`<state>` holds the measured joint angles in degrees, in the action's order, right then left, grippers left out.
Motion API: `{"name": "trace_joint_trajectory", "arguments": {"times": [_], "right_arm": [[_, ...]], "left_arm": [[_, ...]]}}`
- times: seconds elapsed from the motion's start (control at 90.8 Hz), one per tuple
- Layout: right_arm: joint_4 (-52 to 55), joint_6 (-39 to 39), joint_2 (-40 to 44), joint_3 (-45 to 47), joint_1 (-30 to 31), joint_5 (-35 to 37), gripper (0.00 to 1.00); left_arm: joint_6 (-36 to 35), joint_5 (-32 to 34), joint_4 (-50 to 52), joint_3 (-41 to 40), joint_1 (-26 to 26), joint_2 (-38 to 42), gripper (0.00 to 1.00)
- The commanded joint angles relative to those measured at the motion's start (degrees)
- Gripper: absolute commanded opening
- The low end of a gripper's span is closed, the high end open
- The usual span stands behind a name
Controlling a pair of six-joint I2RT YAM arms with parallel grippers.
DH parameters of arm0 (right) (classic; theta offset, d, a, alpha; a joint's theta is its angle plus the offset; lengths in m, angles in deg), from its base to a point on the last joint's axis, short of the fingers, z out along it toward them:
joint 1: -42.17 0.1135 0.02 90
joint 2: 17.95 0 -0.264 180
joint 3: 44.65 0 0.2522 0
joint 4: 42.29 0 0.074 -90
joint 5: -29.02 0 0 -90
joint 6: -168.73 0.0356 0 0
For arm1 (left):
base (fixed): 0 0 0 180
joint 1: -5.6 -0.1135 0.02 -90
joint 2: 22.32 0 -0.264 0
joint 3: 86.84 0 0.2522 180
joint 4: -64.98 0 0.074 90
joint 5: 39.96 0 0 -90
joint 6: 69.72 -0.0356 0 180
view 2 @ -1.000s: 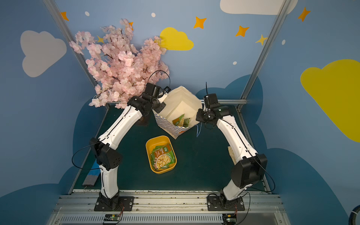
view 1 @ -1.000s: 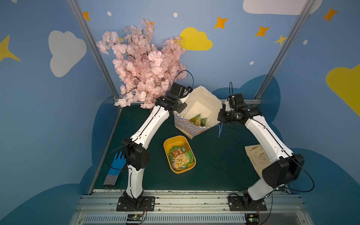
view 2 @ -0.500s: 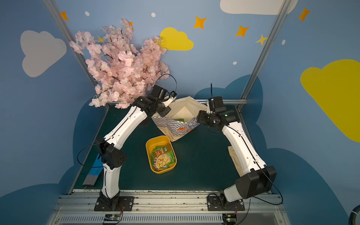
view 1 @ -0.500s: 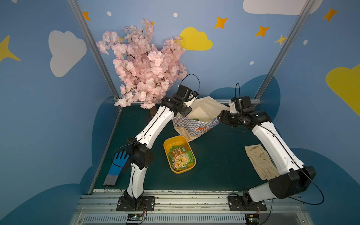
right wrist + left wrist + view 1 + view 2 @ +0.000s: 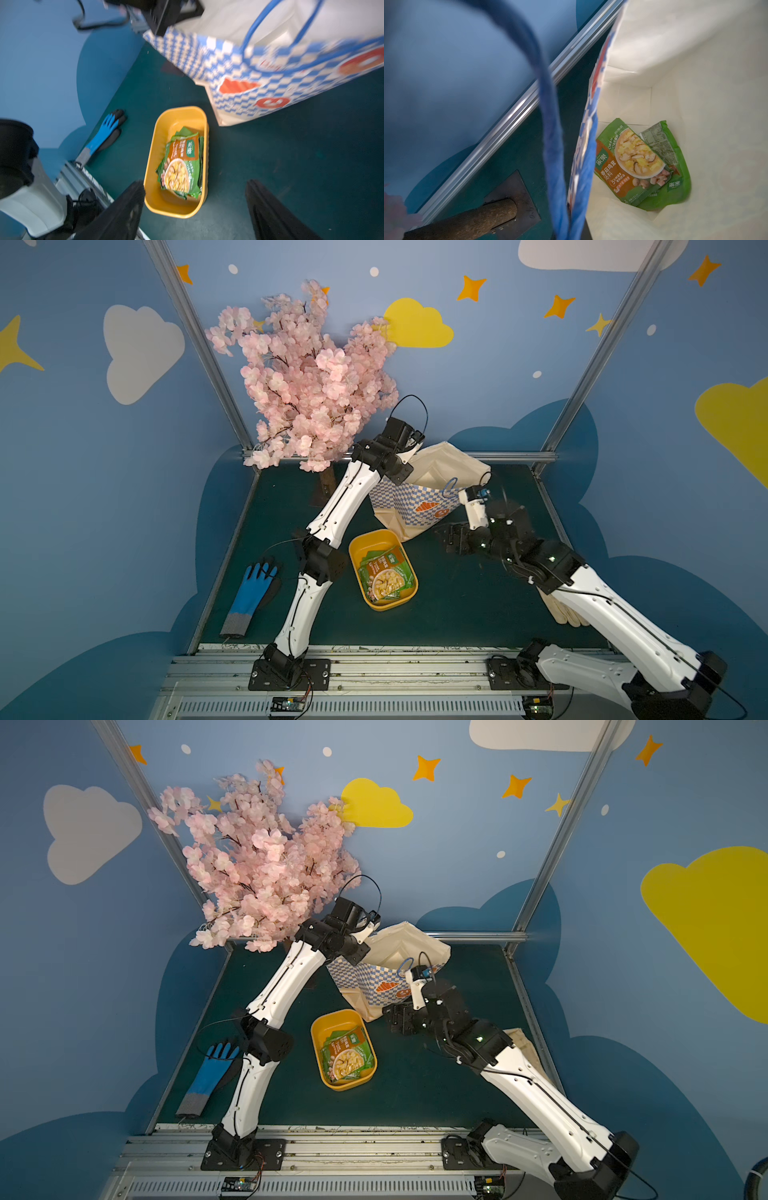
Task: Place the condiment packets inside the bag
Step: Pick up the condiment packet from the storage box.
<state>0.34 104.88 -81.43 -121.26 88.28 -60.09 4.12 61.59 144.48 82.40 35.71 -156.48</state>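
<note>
Right, the step in hand reads as the next pick from the tray. Bag (image 5: 419, 499) stands at the back of the table (image 5: 457, 605), leaning slightly, mouth up. Left gripper (image 5: 413, 450) is clamped shut on its far rim corner by the blue handle. That looks like all that keeps the mouth open, so keep that arm dead steady. Tray (image 5: 374, 536) sits just in front of the bag, touching or nearly so; don't shove it. Stack (image 5: 384, 578) of green packets lies in it, picture side up, and two packets (image 5: 633, 162) already lie on the bag floor. Right gripper (image 5: 195, 182) hangs near the tray's right side, pointed at it, fingers wide apart, nothing in them. I'd move over the stack, come straight down with both fingers inside the walls and pinch one edge of the top packet only. Then lift clear of the rim and enter the bag by the left-gripper corner, since the mouth's right side looks folded in. Versus the frame a second back: there the bag is tipped, mouth toward the camera, both grippers at its rim. Now it is stood up, and the right arm is off it, swung down toward the tray, jaws opened. Tray and stack are unmoved. Beige glove (image 5: 561, 614) is now mostly under the right arm.
</note>
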Motion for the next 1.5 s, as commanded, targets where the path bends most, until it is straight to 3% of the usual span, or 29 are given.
{"name": "trace_joint_trajectory", "arguments": {"times": [0.0, 0.143, 0.33, 0.463, 0.65, 0.947, 1.134, 1.487], "right_arm": [[-6.8, 3.4, -3.7, 2.6, 4.6, 3.0, 0.81], [-11.9, 6.3, -10.9, 4.3, 8.9, 3.6, 0.81], [-7.9, 10.1, -21.5, -0.7, 9.0, -1.1, 0.79], [-10.0, 16.2, -25.2, 0.8, 9.1, -1.9, 0.77], [-9.4, 19.5, -25.4, 2.6, 10.7, 2.4, 0.76], [-10.5, 21.4, -25.8, 5.2, 11.3, 3.1, 0.72], [-10.4, 22.2, -22.3, 8.2, 11.5, 6.9, 0.72], [-12.5, 21.9, -23.1, 8.3, 11.8, 4.6, 0.73]], "left_arm": [[5.5, -3.1, 3.4, 1.0, -2.7, -0.6, 0.03], [8.1, -6.6, 3.7, -1.3, -4.2, 0.5, 0.03], [8.3, -7.2, 3.7, -2.8, -4.2, 1.6, 0.03], [8.2, -7.3, 3.7, -3.8, -4.2, 2.2, 0.03], [8.3, -8.3, 3.7, -4.9, -4.2, 2.7, 0.03], [8.3, -8.7, 3.7, -5.6, -4.2, 3.3, 0.03], [8.5, -9.4, 3.7, -6.1, -4.2, 3.4, 0.03], [8.7, -9.9, 3.6, -6.1, -4.2, 3.7, 0.03]]}}
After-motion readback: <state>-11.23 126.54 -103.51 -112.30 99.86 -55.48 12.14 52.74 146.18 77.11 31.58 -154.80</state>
